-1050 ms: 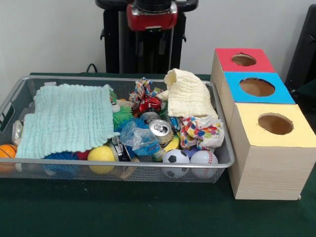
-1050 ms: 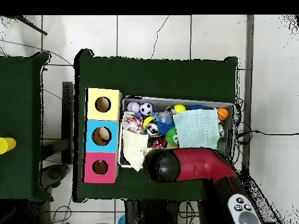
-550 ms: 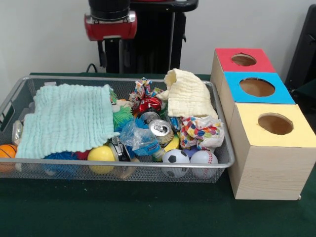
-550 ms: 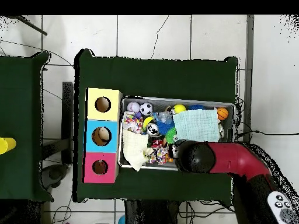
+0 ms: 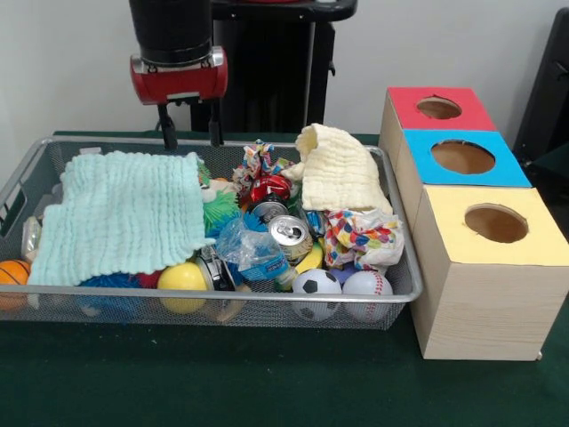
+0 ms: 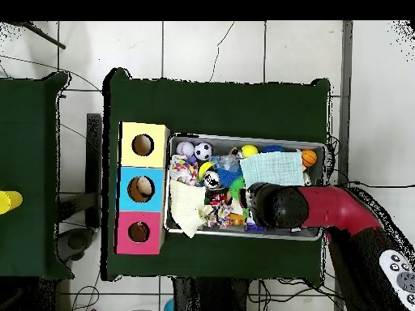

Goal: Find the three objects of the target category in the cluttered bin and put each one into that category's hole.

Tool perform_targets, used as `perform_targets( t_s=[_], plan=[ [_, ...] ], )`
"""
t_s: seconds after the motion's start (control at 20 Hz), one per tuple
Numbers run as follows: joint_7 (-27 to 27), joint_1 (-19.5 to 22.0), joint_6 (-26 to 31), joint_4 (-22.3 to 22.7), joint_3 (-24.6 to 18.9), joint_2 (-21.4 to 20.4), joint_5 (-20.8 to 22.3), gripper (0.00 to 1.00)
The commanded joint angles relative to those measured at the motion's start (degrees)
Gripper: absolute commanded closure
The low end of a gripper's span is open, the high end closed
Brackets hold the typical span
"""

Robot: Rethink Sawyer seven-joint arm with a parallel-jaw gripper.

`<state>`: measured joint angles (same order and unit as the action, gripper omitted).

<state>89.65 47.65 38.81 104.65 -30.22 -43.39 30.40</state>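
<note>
— So where does the hand point(image 5: 188, 135) sit?

— Above the far left part of the wire bin point(image 5: 404, 294), over the far edge of the mint cloth point(image 5: 120, 218). Its two thin black fingers point(image 5: 165, 133) point down with a gap between them, spread apart and holding nothing.

— And the balls?

— Along the near rim. The soccer ball point(image 5: 316, 283) and the baseball point(image 5: 366, 284) lie touching at the near right corner, well apart from the hand and to its right. The yellow ball point(image 5: 181, 277) lies near the middle of that rim, just under the cloth's near edge, nearer than the hand. An orange ball point(image 5: 12, 271) sits at the near left corner.

— What else is in there?

— A silver can point(image 5: 290, 234), a red can point(image 5: 269, 188) beyond it, a cream cloth point(image 5: 340, 169) draped at the far right, and a patterned cloth point(image 5: 362, 238).

— The holes?

— Three boxes stand right of the bin on the green desk point(image 5: 267, 382): yellow box point(image 5: 484, 267) nearest, blue box point(image 5: 462, 158) in the middle, red box point(image 5: 437, 108) farthest, each with a round hole on top.
</note>
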Motion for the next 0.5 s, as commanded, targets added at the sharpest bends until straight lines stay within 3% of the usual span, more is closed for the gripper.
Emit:
perform_targets(
  t_s=[0.05,0.3,0.5],
  plan=[
    [-16.3,0.1,0.8,-5.4,-8.0,2.8,5.3,0.00],
    [-18.7,2.2,0.6,-5.5,-11.1,3.0,6.8,0.00],
    [-21.5,2.4,3.9,-6.2,-10.8,-0.3,10.4,0.00]
  ],
)
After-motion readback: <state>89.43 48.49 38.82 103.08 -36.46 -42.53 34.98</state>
